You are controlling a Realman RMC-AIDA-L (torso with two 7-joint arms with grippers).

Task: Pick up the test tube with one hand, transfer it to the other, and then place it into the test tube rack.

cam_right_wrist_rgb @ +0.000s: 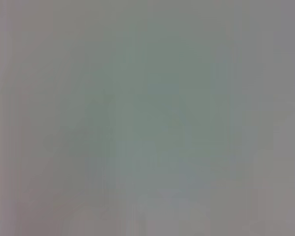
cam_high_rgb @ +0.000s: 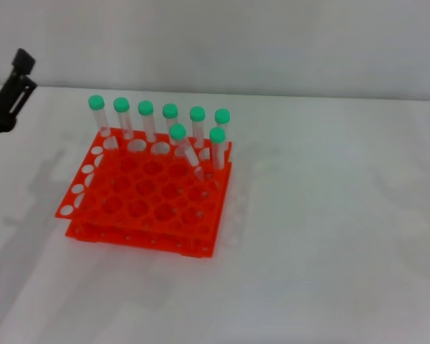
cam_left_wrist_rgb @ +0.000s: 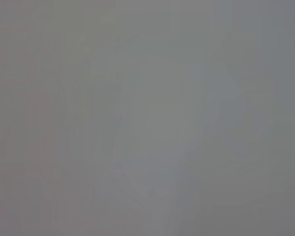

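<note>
Head view: eight tubes in rack, left gripper off to the side

An orange rack (cam_high_rgb: 147, 197) sits on a white table (cam_high_rgb: 330, 244) with eight green-capped tubes. Six stand upright along its far row; a seventh (cam_high_rgb: 217, 147) stands at the right end, and the tube (cam_high_rgb: 186, 150) beside it leans. The left gripper (cam_high_rgb: 11, 89) hangs at the table's far left, well apart; whether it is wide or narrow cannot be told. Both wrist views show only blank grey.
</note>
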